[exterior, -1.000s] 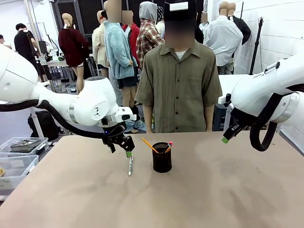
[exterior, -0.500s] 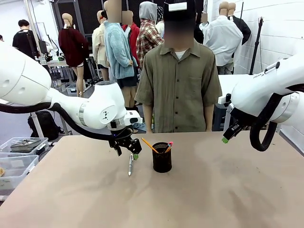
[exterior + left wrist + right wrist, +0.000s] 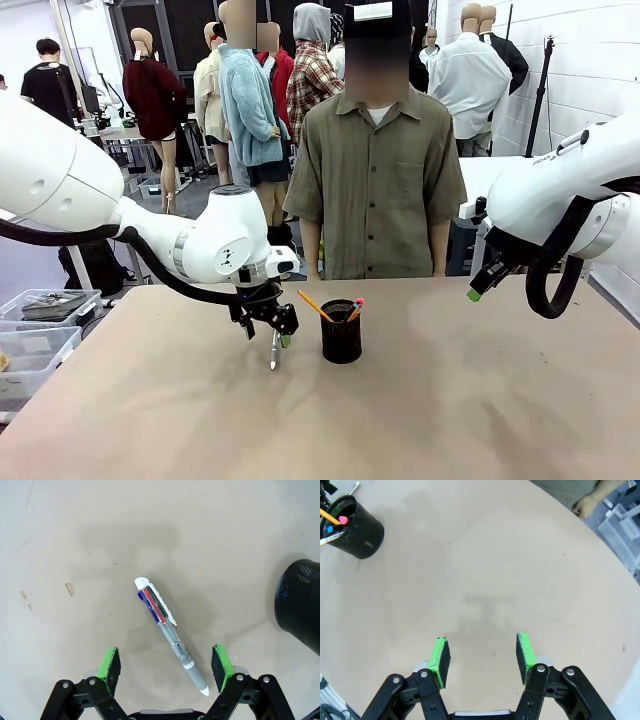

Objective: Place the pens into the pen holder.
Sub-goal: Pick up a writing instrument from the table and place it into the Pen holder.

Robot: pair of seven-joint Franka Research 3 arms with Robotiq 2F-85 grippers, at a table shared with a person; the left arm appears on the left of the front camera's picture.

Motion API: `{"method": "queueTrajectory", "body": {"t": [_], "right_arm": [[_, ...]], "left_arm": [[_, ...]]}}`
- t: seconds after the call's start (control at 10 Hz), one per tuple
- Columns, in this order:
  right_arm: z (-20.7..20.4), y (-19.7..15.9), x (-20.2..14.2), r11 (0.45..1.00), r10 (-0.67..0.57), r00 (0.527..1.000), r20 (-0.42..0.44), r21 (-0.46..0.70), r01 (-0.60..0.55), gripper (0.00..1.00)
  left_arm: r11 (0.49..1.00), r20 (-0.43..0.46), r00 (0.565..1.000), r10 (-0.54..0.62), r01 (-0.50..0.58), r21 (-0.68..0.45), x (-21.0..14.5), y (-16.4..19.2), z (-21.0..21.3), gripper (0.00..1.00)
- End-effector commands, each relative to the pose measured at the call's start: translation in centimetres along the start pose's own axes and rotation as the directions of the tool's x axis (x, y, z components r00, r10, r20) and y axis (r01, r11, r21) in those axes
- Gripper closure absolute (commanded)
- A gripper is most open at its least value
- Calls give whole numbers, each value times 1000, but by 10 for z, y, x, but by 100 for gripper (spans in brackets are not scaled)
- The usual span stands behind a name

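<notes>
A white-silver pen (image 3: pixel 274 351) (image 3: pixel 168 631) lies flat on the tan table, left of the black mesh pen holder (image 3: pixel 341 331) (image 3: pixel 300 604) (image 3: pixel 356 526). An orange pencil (image 3: pixel 314 305) and a pink-ended pen (image 3: pixel 355 307) stand in the holder. My left gripper (image 3: pixel 270 328) (image 3: pixel 166 669) hovers open just above the lying pen, its green pads (image 3: pixel 110 663) on either side of the pen's tip end, not touching it. My right gripper (image 3: pixel 480 285) (image 3: pixel 482 659) hangs open and empty above the table's right side.
A person in an olive shirt (image 3: pixel 378 180) stands at the far edge behind the holder. Clear plastic bins (image 3: pixel 35 330) sit off the table's left side. The table (image 3: pixel 450 400) is bare in front and to the right.
My left arm has moved right and down, bringing its open gripper over the lying pen. The right arm has not moved.
</notes>
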State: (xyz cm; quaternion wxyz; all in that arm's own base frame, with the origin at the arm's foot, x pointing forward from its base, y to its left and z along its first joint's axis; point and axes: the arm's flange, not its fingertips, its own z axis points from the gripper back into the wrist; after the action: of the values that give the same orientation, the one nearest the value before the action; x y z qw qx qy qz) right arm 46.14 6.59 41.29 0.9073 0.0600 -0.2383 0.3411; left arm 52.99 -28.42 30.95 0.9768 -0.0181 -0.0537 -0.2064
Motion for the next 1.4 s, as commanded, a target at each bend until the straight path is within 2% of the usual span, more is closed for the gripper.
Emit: {"method": "queueTrajectory", "body": {"t": [0.0, 0.3, 0.5, 0.8, 0.9, 1.3], "right_arm": [[-4, -2, -4, 1000, 10, 1000, 22, 2, -10, 33], [-4, -2, -4, 1000, 10, 1000, 22, 2, -10, 33], [-4, -2, -4, 1000, 10, 1000, 22, 2, -10, 33], [-4, -2, -4, 1000, 10, 1000, 22, 2, -10, 33], [-4, -2, -4, 1000, 10, 1000, 22, 2, -10, 33], [-4, -2, -4, 1000, 10, 1000, 22, 2, -10, 33]], "left_arm": [[999, 9, 1000, 19, -20, 43, 10, -5, -3, 6], [998, -11, 1000, -1, 1, 69, 11, -3, -6, 6], [998, -4, 1000, -14, 14, 62, 11, -2, -6, 36], [998, -6, 1000, -2, 3, 67, 12, 0, -7, 94], [998, -14, 1000, -8, 9, 61, 11, 0, -6, 100], [998, -14, 999, -32, 33, 45, 8, 0, 0, 100]]}}
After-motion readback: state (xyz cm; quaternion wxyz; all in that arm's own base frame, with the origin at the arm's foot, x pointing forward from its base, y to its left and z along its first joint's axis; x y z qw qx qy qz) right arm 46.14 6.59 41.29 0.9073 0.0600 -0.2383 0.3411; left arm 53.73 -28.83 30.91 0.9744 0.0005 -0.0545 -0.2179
